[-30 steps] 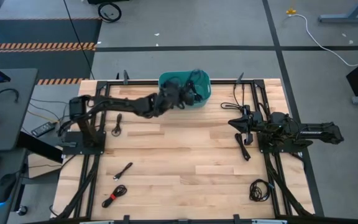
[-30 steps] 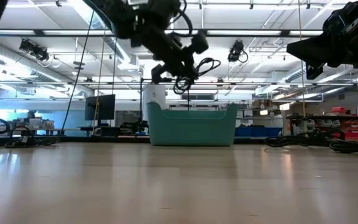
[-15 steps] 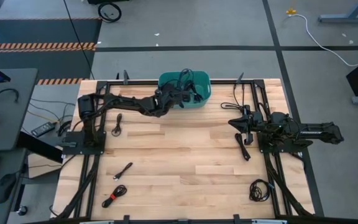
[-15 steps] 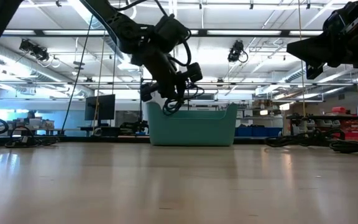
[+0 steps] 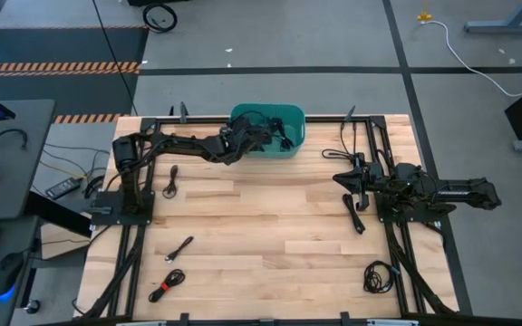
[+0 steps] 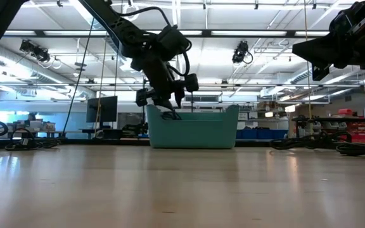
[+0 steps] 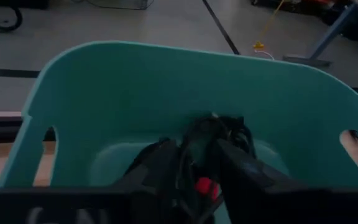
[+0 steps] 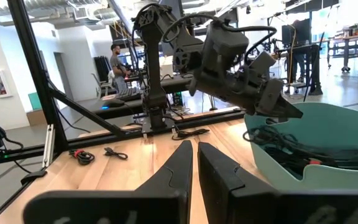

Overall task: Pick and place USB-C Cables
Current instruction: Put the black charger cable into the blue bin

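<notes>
left end effector (image 5: 259,134): reaching down into the teal bin (image 5: 293,116) at the far edge of the bench (image 5: 261,235), fingers letting go of a black USB-C cable bundle (image 7: 215,138) with a red tie (image 7: 204,185)
right end effector (image 5: 350,178): parked over the bench's right side, fingers pinched together, nothing in them
bin contents: more black cables (image 8: 303,152) piled inside
loose cables: several bundles on the bench, one with a red tie near the front left corner (image 5: 166,284)

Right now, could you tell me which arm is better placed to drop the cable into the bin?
Left: its gripper is already letting go of a cable inside the teal bin; the right gripper waits off to the side.
</notes>
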`<state>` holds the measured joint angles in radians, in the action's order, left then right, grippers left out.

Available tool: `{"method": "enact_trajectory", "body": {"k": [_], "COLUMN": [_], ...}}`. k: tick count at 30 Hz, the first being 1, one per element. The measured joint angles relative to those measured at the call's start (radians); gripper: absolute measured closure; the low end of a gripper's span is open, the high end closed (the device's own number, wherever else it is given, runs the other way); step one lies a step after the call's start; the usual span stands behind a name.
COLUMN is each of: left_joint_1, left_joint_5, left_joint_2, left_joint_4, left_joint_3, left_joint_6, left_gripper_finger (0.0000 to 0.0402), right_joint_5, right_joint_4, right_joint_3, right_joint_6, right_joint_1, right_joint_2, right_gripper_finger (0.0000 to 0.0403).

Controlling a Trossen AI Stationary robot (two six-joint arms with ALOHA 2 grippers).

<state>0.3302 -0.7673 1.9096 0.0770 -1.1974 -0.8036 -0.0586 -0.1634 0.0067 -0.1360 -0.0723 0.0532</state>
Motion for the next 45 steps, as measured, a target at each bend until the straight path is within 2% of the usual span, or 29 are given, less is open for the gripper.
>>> {"method": "enact_trajectory", "body": {"k": [6,9,12,14,16,19,21,23,28,34,37,41,45], "left_joint_1": [0.01,0.012,-0.001,-0.018,-0.036,-0.061,-0.067,-0.062,-0.016,0.055,0.078,0.09,0.081], "left_joint_5": [0.012,0.013,0.078,0.189,0.324,0.417,0.416,0.399,0.396,0.395,0.396,0.396,0.403], "left_joint_2": [-0.032,-0.081,-0.152,-0.211,-0.263,-0.312,-0.312,-0.29,-0.194,-0.038,0.052,0.168,0.233], "left_joint_4": [0.083,0.135,0.143,0.093,0.015,-0.148,-0.254,-0.328,-0.347,-0.526,-0.635,-0.72,-0.789], "left_joint_3": [0.0,-0.002,-0.002,-0.002,-0.003,-0.003,-0.003,-0.001,-0.009,-0.173,-0.288,-0.422,-0.542], "left_joint_6": [0.061,0.223,0.472,0.637,0.719,0.683,0.665,0.652,0.632,0.633,0.634,0.648,0.664], "left_gripper_finger": [0.0218,0.0202,0.0197,0.0197,0.0204,0.0225,0.0246,0.0271,0.0333,0.0392,0.0395,0.0378,0.0376], "right_joint_5": [0.0,0.003,0.003,0.003,0.002,0.002,0.003,0.002,-0.001,-0.001,0.0,0.0,0.0], "right_joint_4": [0.0,0.0,0.0,0.0,0.0,0.0,0.0,0.0,0.0,0.0,0.0,0.0,0.0], "right_joint_3": [0.0,0.0,0.0,0.0,0.0,0.0,0.0,0.0,0.0,0.0,0.0,0.0,0.0], "right_joint_6": [0.0,0.0,0.0,0.0,0.0,0.0,0.0,0.0,0.0,0.0,0.0,0.0,0.0], "right_joint_1": [0.0,0.0,0.0,0.0,0.0,0.0,0.0,0.0,0.0,0.0,0.0,0.0,0.0], "right_joint_2": [0.0,0.0,0.0,0.0,0.0,0.0,0.0,0.0,0.0,0.0,0.0,0.0,0.0], "right_gripper_finger": [0.0373,0.0373,0.0373,0.0373,0.0373,0.0373,0.0373,0.0373,0.0373,0.0373,0.0373,0.0373,0.0373]}}
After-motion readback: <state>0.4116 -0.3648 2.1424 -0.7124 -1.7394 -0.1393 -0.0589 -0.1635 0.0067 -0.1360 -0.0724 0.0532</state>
